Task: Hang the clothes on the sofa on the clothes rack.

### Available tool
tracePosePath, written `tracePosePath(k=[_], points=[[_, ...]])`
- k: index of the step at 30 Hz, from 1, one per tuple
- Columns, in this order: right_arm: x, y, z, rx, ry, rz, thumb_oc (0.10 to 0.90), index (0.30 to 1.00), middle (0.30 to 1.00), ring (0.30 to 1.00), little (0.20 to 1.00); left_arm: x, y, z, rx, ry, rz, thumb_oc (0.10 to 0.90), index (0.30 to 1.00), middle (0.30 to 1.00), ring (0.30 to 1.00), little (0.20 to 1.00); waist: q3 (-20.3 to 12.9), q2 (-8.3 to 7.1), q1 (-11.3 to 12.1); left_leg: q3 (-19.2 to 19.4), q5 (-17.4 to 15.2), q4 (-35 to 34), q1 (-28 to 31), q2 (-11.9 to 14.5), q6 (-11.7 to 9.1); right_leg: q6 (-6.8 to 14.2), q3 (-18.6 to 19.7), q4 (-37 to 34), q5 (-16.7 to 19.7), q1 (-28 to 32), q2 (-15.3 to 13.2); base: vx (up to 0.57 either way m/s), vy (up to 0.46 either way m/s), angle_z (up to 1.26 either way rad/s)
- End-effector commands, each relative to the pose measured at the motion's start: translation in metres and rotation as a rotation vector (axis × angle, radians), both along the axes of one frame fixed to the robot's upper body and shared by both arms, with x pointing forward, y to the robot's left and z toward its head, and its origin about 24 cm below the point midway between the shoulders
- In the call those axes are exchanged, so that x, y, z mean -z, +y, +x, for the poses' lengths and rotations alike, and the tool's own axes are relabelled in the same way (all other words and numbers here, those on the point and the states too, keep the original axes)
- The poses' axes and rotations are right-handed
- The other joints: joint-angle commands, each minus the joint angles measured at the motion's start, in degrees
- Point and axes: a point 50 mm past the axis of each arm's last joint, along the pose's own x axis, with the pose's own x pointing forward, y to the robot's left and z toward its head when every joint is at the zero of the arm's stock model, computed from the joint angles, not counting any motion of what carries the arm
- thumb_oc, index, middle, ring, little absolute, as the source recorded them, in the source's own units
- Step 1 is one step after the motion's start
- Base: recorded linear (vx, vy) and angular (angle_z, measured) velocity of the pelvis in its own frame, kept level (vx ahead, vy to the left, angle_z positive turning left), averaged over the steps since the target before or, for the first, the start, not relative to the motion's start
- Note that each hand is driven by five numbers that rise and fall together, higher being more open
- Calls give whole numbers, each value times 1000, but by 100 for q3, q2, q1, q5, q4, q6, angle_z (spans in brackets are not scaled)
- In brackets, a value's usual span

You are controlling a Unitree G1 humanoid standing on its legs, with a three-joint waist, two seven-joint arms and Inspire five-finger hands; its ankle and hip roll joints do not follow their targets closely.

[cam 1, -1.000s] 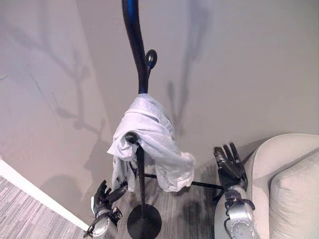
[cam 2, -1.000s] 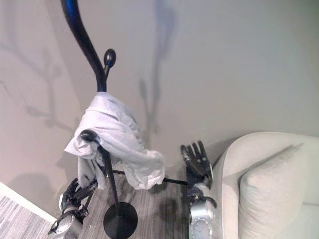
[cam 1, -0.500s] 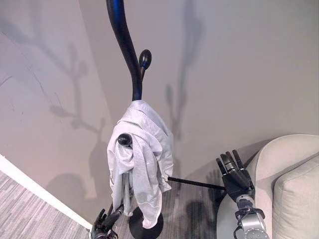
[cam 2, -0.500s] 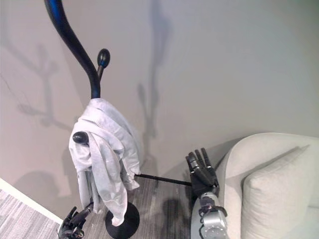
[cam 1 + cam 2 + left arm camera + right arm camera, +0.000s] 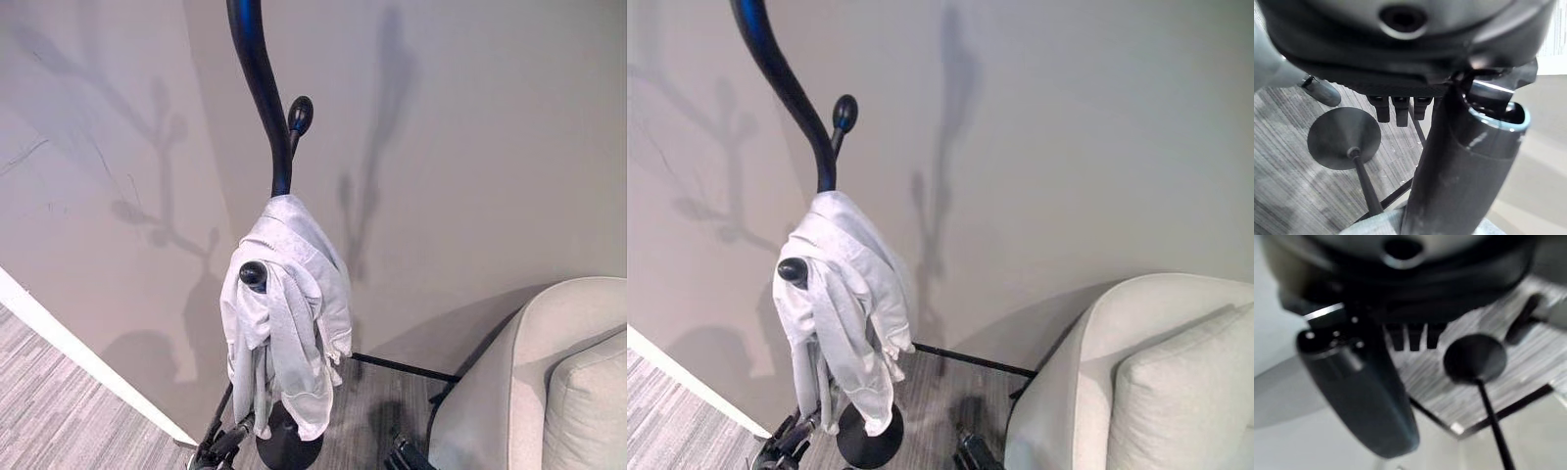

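A pale grey garment (image 5: 294, 323) hangs draped over a knobbed arm (image 5: 253, 273) of the black clothes rack (image 5: 260, 69), its folds falling straight toward the round base (image 5: 289, 450). My left hand (image 5: 220, 448) sits low beside the base, at the garment's hem with its thumb touching the cloth, fingers (image 5: 1396, 110) straight and holding nothing. My right hand (image 5: 404, 456) is low between the rack and the sofa (image 5: 549, 392), its fingers (image 5: 1413, 338) also straight and empty. The rack's base (image 5: 1474, 357) shows past the right hand.
The beige sofa with a cushion (image 5: 1185, 401) stands at the right. A plain wall (image 5: 470, 147) rises close behind the rack. A thin black bar (image 5: 402, 367) runs low between rack and sofa. Grey striped floor (image 5: 59, 411) and a white skirting edge lie at the left.
The garment, bunched out to the right a second ago, now hangs narrow and straight. Both hands have dropped to the bottom of the view. The camera has shifted.
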Motion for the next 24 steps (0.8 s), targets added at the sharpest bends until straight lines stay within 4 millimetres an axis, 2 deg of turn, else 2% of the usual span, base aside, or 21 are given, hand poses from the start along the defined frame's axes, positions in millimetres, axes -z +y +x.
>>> tracePosePath(k=[1, 3, 5, 6, 8, 12, 13, 14, 18, 24], points=[[-19, -14, 54, 12, -195, -65, 800, 900, 900, 900, 900, -29, 24, 45, 48, -182, 177, 800, 900, 900, 900, 900, 87, -14, 111, -61, -617, 47, 573, 517, -434, 340, -481, 92, 493, -447, -211, 4, -16, 10], [-18, -18, 51, 16, -189, -79, 800, 900, 900, 900, 900, -49, 24, 66, 112, -306, 224, 800, 900, 900, 900, 900, 107, -8, 128, -107, -604, 47, 549, 510, -437, 337, -516, 96, 482, -437, -208, -6, -14, 11], [-17, -23, 46, 3, -167, -103, 800, 900, 900, 900, 900, -77, 28, 86, 208, -462, 285, 800, 900, 900, 900, 900, 149, 8, 161, -166, -580, 47, 510, 500, -437, 323, -539, 112, 459, -441, -196, -11, -12, 18], [-17, -23, 45, 3, -167, -102, 800, 900, 900, 900, 900, -77, 28, 86, 209, -460, 285, 800, 900, 900, 900, 900, 146, 5, 159, -169, -580, 47, 511, 499, -437, 322, -542, 113, 457, -439, -196, -12, -10, 21], [-12, -27, 34, -33, -107, -126, 800, 900, 900, 900, 900, -106, 39, 98, 274, -567, 387, 800, 900, 900, 900, 900, 162, 21, 188, -250, -557, 47, 474, 485, -436, 294, -580, 110, 447, -434, -172, -13, -15, 11], [-6, -30, 17, -44, -17, -132, 800, 900, 900, 900, 900, -136, 48, 101, 332, -656, 523, 800, 900, 900, 900, 900, 189, 30, 261, -354, -544, 47, 443, 467, -425, 258, -612, 98, 424, -418, -143, -4, -18, 7], [-6, -30, 17, -45, -17, -132, 800, 900, 900, 900, 900, -137, 48, 101, 332, -655, 524, 800, 900, 900, 900, 900, 187, 29, 257, -357, -544, 47, 443, 467, -425, 258, -614, 99, 422, -417, -143, -22, -32, 22], [-3, -31, 8, -61, 37, -132, 800, 900, 900, 900, 900, -144, 50, 94, 376, -653, 581, 800, 900, 900, 900, 900, 233, 46, 338, -442, -508, 47, 408, 469, -422, 234, -645, 115, 396, -422, -117, -18, -22, 21], [-1, -31, 2, -100, 78, -133, 800, 900, 900, 900, 900, -145, 46, 85, 410, -648, 568, 800, 900, 900, 900, 900, 274, 74, 400, -519, -479, 47, 390, 465, -411, 205, -696, 141, 370, -424, -83, -25, -24, 10], [0, -35, -1, -181, 127, -157, 800, 900, 900, 900, 900, -135, 40, 63, 504, -588, 497, 800, 900, 900, 900, 900, 374, 154, 500, -645, -387, 47, 319, 478, -409, 144, -808, 132, 352, -411, -14, -41, -35, 15]])
